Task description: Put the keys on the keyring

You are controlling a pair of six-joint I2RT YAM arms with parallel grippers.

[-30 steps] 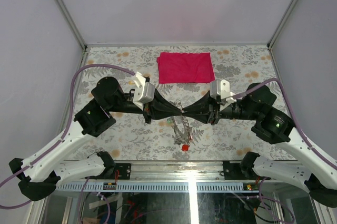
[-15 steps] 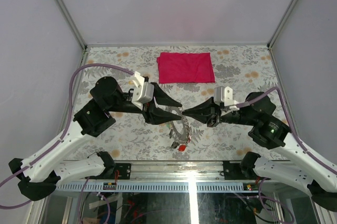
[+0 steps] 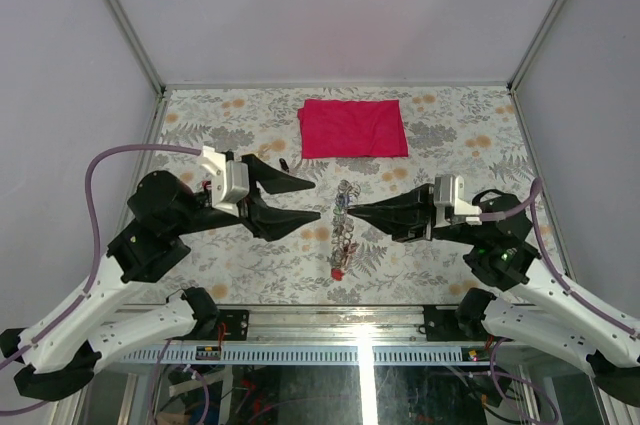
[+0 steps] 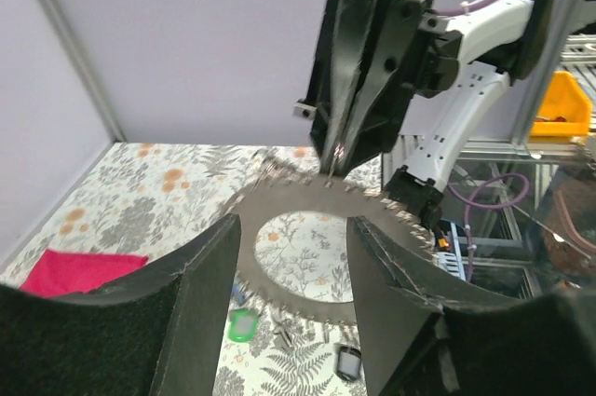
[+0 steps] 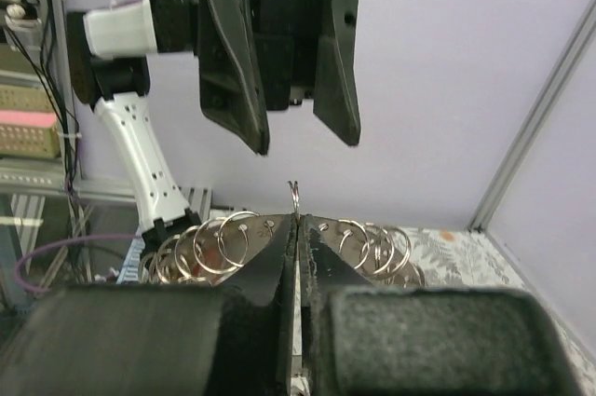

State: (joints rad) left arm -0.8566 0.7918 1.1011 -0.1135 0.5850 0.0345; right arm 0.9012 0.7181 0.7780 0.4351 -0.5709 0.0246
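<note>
My right gripper (image 5: pixel 298 225) pinches the keyring (image 4: pixel 298 198) by its rim only. My left gripper (image 3: pixel 317 199) gapes opposite, holding nothing, so the ring may swivel and slip, dropping the keys (image 3: pixel 340 255).

A red folded cloth (image 3: pixel 352 128) lies flat on the floral-patterned table (image 3: pixel 200 120), on the far side of both the left gripper (image 3: pixel 315 199) and the right gripper (image 3: pixel 352 211), far below their tips, touching neither. Pale grey walls (image 3: pixel 330 5) stand beyond and to either side of the grippers, joined by metal corner posts (image 3: pixel 125 20). Ahead and to the right of the left gripper, off the table, sits a yellow object (image 4: pixel 565 102)
</note>
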